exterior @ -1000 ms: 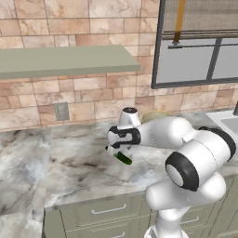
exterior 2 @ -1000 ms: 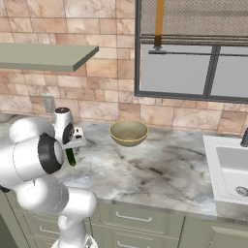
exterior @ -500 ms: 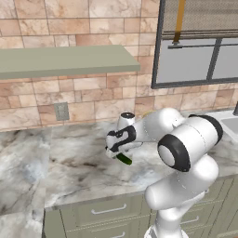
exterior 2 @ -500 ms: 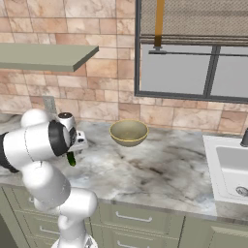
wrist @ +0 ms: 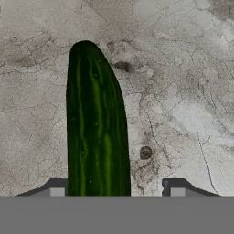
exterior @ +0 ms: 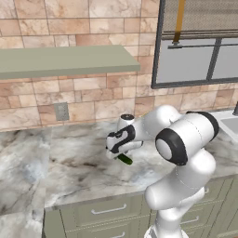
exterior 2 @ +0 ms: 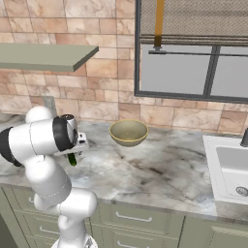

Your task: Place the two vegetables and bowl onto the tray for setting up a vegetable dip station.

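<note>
One of the two vegetables, a dark green cucumber (wrist: 97, 123), lies on the marble counter (exterior: 69, 162). My gripper (wrist: 117, 188) points straight down over it, a fingertip on each side. The left fingertip (wrist: 55, 188) sits against the cucumber's side and the right one stands a little clear, so the gripper is open. From the base views the hand (exterior: 118, 145) covers most of the cucumber (exterior: 124, 159), whose end sticks out below it (exterior 2: 72, 159). The olive-beige bowl (exterior 2: 128, 132) stands upright near the wall, to the right of the hand. The tray is out of view.
A white sink (exterior 2: 232, 167) is set into the counter at the far right. An olive shelf (exterior: 65, 60) hangs on the brick wall above the counter, and a window (exterior 2: 193, 63) sits behind the bowl. Drawers (exterior: 107, 211) run below the counter's front edge.
The hand has come down onto the cucumber and the elbow has swung round. The fingers have narrowed toward the cucumber's sides. The cucumber and bowl have not moved.
</note>
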